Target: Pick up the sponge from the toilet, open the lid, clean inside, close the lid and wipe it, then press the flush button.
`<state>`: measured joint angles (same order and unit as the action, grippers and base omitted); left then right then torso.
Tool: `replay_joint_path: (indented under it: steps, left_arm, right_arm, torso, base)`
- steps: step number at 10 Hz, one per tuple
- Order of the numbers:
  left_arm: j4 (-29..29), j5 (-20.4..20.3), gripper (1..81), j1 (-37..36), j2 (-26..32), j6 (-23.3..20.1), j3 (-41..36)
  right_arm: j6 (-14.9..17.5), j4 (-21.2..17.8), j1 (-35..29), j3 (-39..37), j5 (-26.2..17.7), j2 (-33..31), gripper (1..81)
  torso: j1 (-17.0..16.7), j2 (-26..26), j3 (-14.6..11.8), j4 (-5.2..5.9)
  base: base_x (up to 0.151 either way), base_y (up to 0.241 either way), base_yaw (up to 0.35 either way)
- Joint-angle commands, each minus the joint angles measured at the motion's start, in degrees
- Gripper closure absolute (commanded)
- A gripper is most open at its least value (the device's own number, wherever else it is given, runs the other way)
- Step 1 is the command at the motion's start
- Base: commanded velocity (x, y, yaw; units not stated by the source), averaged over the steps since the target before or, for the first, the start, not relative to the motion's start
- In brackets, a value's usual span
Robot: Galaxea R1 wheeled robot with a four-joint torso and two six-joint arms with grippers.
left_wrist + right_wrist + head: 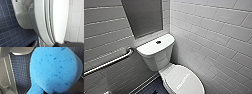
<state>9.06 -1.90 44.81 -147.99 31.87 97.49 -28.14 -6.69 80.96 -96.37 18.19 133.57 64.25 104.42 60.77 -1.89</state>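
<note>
The white toilet (pixel 159 57) stands in the corner with its lid (pixel 182 80) down flat over the bowl. The dark round flush button (pixel 158 42) sits in the middle of the tank top. The bright blue sponge (pixel 53 70) hangs off the floor close before the right wrist camera, with my right gripper shut on its lower end. In the left wrist view the lid (pixel 60 21) shows edge-on, lying on the seat (pixel 46 18), with the outside of the bowl (pixel 25 20) beside it. My left gripper is open, low beside the toilet's front, with nothing in it.
A steel grab bar (pixel 109 62) runs along the left wall. White tiled wall (pixel 214 37) stands close on the toilet's right. Dark blue small-tiled floor (pixel 8 32) lies left of the bowl. A grey panel (pixel 144 15) hangs above the tank.
</note>
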Motion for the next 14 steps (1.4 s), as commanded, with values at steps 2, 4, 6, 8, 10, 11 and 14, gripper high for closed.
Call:
replay_joint_path:
  steps: [2,4,6,8,10,11,14]
  left_arm:
    - [0.52,2.08,1.0,-7.06,-1.43,2.23,-1.33]
    - [0.43,1.38,1.0,-7.59,-3.62,4.6,0.42]
    - [0.52,-0.73,1.0,-8.64,-5.73,5.66,2.18]
    - [0.52,-0.65,1.0,-9.52,-7.49,5.93,3.5]
    - [0.52,-0.73,1.0,-10.4,-8.9,6.1,4.38]
    - [0.52,-0.82,1.0,-10.66,-9.34,6.1,4.38]
    - [0.43,-1.0,1.0,-10.93,-10.75,8.3,6.66]
  right_arm:
    - [0.1,1.42,-1.1,0.84,-3.07,-1.79,81.1]
    - [0.1,1.42,-1.1,0.75,-3.07,-1.26,81.1]
    - [0.09,1.42,-1.1,0.75,-2.98,-0.74,81.1]
    - [0.01,1.33,-1.1,0.66,-2.36,-0.21,81.1]
    - [0.01,1.33,-1.1,0.32,-2.28,0.4,81.1]
    - [0.01,1.33,-1.1,0.23,-2.28,0.58,81.1]
    - [0.01,1.33,-0.92,0.14,-2.28,0.67,81.1]
  torso:
    - [0.0,0.02,0.0,0.0]
    - [0.0,0.0,0.0,0.0]
    - [0.0,0.0,0.0,0.0]
    - [0.0,0.0,3.78,0.0]
    - [0.0,0.02,0.96,0.0]
    - [0.0,0.0,1.36,0.0]
    - [0.0,-0.02,1.53,0.0]
  base:
    - [0.0,0.0,0.0]
    - [0.0,0.0,0.0]
    - [0.0,0.0,0.0]
    - [0.0,0.0,0.0]
    - [0.0,0.0,0.0]
    - [0.0,0.0,0.0]
    - [0.0,0.0,0.0]
